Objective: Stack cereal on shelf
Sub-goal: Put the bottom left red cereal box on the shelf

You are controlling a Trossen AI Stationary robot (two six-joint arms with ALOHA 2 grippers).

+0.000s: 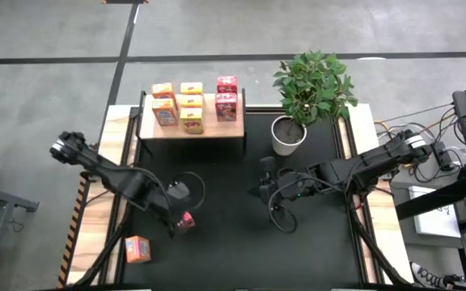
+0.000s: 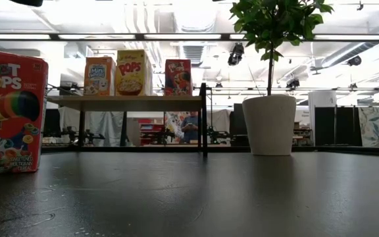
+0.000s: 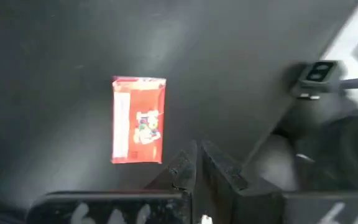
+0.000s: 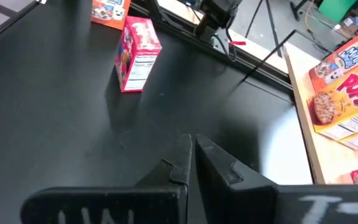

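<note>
Red Froot Loops box (image 2: 10,113) fills the low view's near left, upright on the black desk (image 1: 217,186), well short of the shelf (image 1: 191,129). Left claw (image 3: 196,163) hangs right over it, clenched, empty; box sits just off its tips in the wrist view. An orange box (image 1: 138,249) waits on the black mat, near its front-left corner. Shelf at the back already carries seven boxes: orange and yellow rows plus two red (image 1: 226,106). Right claw (image 4: 191,158) clenched too, empty, parked mid-desk near the white plant pot (image 1: 288,136).

Step in hand, prob.: pick the red box w/ the left arm. To do it well: spread the claw first, centre over the box, pinch across the narrow sides, low enough not to tip it. Lift clear before swinging back. Set it by the other reds; approach from the front so stacked boxes aren't knocked.
</note>
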